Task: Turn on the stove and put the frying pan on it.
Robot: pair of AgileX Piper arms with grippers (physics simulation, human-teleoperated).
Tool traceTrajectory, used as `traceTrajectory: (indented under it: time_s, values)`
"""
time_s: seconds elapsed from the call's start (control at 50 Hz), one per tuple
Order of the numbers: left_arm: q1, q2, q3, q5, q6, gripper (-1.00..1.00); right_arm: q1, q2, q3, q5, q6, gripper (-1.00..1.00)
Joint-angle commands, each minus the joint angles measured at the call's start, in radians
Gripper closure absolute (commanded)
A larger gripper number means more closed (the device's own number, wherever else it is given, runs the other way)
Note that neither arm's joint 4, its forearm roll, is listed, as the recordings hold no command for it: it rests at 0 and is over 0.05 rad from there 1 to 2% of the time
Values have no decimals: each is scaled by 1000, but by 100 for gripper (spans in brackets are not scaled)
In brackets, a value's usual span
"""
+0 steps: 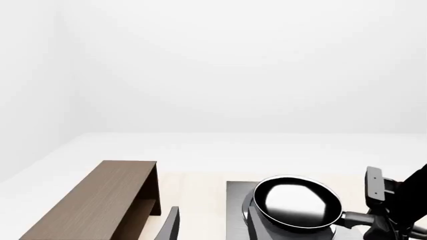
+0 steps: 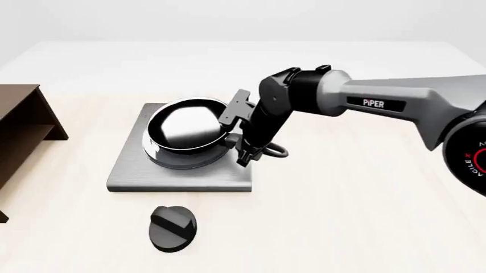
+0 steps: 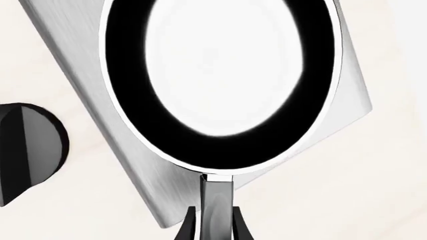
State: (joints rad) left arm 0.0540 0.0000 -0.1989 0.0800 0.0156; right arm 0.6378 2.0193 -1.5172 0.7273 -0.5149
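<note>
Frying pan [image 2: 184, 129]: sits on the stove's rings, handle pointing toward the right arm.
Stove [image 2: 133, 170]: grey slab flat on the surface [image 2: 342, 216].
Knob [image 2: 172, 227]: just in front of the stove, apart from it.
Right claw [image 2: 241, 149]: fingers clamped on the pan handle.
Left claw [image 1: 170, 227]: only one finger tip visible; state cannot be told.
Shelf [image 2: 19, 136]: left of the stove, well apart.

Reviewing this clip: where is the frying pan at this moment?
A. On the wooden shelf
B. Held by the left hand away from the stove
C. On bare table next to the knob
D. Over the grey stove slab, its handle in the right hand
D: the front view shows the frying pan over the stove, and the right wrist view shows the right hand closed around its handle.
</note>
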Motion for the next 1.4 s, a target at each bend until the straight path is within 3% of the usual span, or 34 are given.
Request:
traceTrajectory:
  time_s: [0.02,0.4,0.42,0.66,0.74,0.92,1.1,1.4]
  values:
    - [2,0,0,0,-3,-100,7,11,-13,-12,36,100]
    - [6,0,0,0,-8,-100,6,56,-55,5,55,100]
    - [6,0,0,0,-8,-100,6,55,-56,5,55,-100]
    - [6,0,0,-2,-8,-100,33,-14,-85,38,86,-100]
    - [6,0,0,-2,-7,-100,14,-46,-64,37,50,-100]
    - [7,0,0,-4,-5,-100,18,-137,-13,40,32,-100]
    - [4,0,-1,-5,0,-100,25,-308,131,-13,30,-100]
    - [1,0,-1,-7,10,-100,14,-576,381,-166,94,-100]
